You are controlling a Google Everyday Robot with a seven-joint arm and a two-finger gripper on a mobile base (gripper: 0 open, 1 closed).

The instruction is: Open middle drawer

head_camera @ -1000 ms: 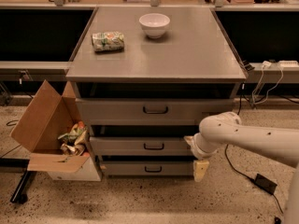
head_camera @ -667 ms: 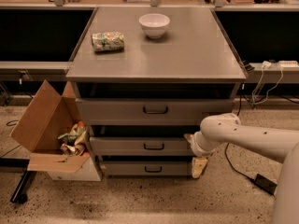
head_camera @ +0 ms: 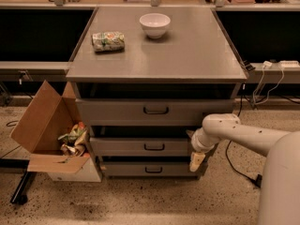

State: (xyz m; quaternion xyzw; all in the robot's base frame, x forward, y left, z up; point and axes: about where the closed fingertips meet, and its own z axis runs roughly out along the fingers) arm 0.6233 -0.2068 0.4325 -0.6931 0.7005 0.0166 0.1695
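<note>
**Fig. View of the drawer unit from the front, arm entering from the right.** The middle drawer [head_camera: 122, 146] is the second of three grey fronts under the bench [head_camera: 197, 55], between the taller top drawer [head_camera: 112, 112] and the slimmer bottom drawer [head_camera: 126, 169]. Its front looks shut or nearly so. Its small black bar handle [head_camera: 154, 147] sits at the centre of the front, with its long axis horizontal.

The gripper [head_camera: 197, 161] hangs pointing downward at the right end of the unit, just in front of the fronts and slightly below the level of the middle one. It is spread open. The white arm [head_camera: 243, 137] reaches in from the lower right.

The relation I steer by is that the handle lies to the gripper's left and a little above it (well apart along the front). I judge that the next move calls for a sideways and slightly upward shift, and a wrist turn to meet the horizontal bar.

The floor ahead of the drawers is open for the pull. A cardboard box [head_camera: 40, 121] stands against the left side, and a cable [head_camera: 239, 165] trails on the right. A white bowl [head_camera: 154, 25] and a packet [head_camera: 108, 41] rest on the bench, away from the path.
</note>
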